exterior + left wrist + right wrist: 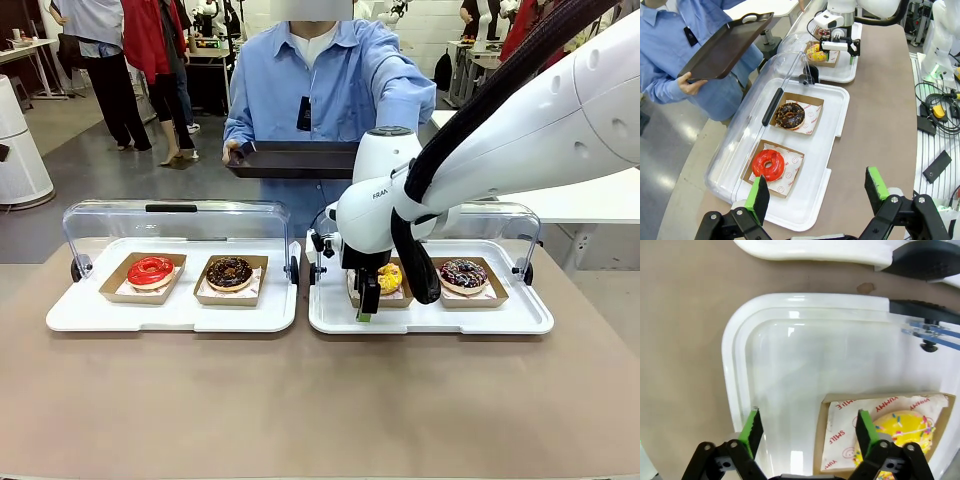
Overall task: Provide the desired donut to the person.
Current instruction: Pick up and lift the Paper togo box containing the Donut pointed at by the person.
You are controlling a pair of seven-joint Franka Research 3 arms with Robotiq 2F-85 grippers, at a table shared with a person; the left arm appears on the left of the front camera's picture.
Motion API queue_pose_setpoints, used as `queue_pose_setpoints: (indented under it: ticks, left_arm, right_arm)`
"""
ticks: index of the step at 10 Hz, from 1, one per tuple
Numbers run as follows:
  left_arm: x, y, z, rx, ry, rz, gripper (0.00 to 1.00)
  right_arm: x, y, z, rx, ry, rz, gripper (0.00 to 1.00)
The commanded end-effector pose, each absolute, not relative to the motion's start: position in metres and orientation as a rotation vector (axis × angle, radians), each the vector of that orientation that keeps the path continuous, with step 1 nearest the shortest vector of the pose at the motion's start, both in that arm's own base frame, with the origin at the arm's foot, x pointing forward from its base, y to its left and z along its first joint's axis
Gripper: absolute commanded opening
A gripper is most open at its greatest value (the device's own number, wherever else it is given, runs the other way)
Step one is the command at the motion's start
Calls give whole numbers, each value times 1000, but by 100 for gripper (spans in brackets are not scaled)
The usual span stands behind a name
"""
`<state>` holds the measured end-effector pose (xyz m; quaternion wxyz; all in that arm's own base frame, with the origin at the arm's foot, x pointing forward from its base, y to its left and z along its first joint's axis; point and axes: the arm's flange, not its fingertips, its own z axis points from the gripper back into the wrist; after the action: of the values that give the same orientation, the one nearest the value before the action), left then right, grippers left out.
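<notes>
Right gripper (807, 432): wide open, holding nothing.
Box edge (821, 440): between your jaws; drop straight, pinch softly, keep the yellow donut (905, 427) flat.

Four donuts (151, 270), four cardboard boats (228, 298), two white lidded trays (170, 315), one dark serving tray (290, 160).

The paper liner (841, 426) under the yellow donut (904, 430) reads "YUMMY" and "SMILE", and the right arm (380, 207) shows "FRAN".
</notes>
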<state>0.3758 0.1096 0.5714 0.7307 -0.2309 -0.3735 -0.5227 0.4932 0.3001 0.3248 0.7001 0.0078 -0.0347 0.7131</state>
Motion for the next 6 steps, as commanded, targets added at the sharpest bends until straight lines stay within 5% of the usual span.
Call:
queue_pose_setpoints:
  ticks: [1,2,4,5,6]
  left_arm:
    - [375,109,572,-520,-831,-1146,100]
    - [375,109,572,-520,-831,-1146,100]
    - [375,109,572,-520,-831,-1146,100]
    - [375,109,572,-520,-831,-1146,100]
    - [375,109,572,-520,-831,-1146,100]
  right_arm:
    - [499,301,319,-37,-102,1581,41]
    - [499,301,318,-36,-105,1586,0]
    - [498,301,318,-40,-111,1589,0]
    - [498,301,318,-40,-112,1588,14]
    - [498,300,317,-37,-110,1587,4]
